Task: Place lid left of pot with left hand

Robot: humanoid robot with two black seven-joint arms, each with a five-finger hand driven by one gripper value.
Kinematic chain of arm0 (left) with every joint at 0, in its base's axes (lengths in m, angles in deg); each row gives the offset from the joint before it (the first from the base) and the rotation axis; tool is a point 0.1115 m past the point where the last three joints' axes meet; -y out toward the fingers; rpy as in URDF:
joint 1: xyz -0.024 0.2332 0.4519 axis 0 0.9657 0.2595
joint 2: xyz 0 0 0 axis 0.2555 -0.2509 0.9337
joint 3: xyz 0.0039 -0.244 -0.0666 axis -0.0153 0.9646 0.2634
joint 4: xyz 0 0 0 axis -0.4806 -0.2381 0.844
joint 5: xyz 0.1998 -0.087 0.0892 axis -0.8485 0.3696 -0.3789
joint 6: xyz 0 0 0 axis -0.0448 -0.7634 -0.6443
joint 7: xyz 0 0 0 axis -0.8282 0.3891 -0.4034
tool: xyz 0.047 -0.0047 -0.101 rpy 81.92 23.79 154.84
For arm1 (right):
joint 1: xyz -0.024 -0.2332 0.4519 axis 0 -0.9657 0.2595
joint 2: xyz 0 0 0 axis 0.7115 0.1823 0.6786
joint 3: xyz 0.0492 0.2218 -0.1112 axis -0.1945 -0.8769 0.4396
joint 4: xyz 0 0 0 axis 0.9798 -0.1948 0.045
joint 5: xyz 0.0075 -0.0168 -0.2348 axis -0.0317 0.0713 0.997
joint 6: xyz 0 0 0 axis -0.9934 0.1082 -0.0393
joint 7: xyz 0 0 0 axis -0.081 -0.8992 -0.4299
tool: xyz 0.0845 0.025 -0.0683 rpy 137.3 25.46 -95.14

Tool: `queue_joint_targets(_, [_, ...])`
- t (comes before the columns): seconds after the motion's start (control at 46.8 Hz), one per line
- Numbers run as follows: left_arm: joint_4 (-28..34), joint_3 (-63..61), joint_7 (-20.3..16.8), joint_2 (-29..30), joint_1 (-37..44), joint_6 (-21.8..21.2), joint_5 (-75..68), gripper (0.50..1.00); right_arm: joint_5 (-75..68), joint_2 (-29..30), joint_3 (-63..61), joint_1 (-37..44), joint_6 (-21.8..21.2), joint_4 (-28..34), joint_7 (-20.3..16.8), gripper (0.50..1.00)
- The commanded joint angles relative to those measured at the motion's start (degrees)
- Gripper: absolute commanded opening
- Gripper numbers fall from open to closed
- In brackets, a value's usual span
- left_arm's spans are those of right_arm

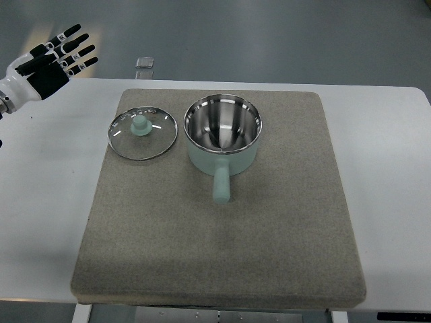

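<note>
- The white bench carries a square grey-brown felt-like mat, whose near edge lies close to the bench's near edge.
- Nearer than the pot's body, the pale mint-green pot handle sticks out toward the camera over the mat.
- The pale mint-green pot with a shiny steel inside stands upright and uncovered on the far half of the mat, about midway between the mat's left and right edges.
- The round glass lid with a steel rim and a mint-green knob lies flat on the mat just left of the pot, knob up, its rim close to the pot but apart from it.
- The left hand, black-and-white with jointed fingers, hangs well left of the pot and farther off, over the bench's far left corner; its fingers are spread and straight, released, holding nothing.
- A small clear square object lies on the grey floor beyond the bench, farther than the lid.
</note>
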Motion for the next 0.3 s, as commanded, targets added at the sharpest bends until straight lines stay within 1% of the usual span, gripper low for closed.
queue_joint_targets(0.0, [0.19, 0.0, 0.0, -0.23, 0.11, 0.0, -0.09, 0.996, -0.02, 0.0, 0.03, -0.08, -0.1, 0.33, 0.0, 0.921])
queue_joint_targets(0.278, [0.89, 0.0, 0.0, -0.23, 0.02, 0.0, -0.09, 0.996, 0.07, 0.0, 0.11, -0.09, 0.07, 0.41, 0.35, 0.921])
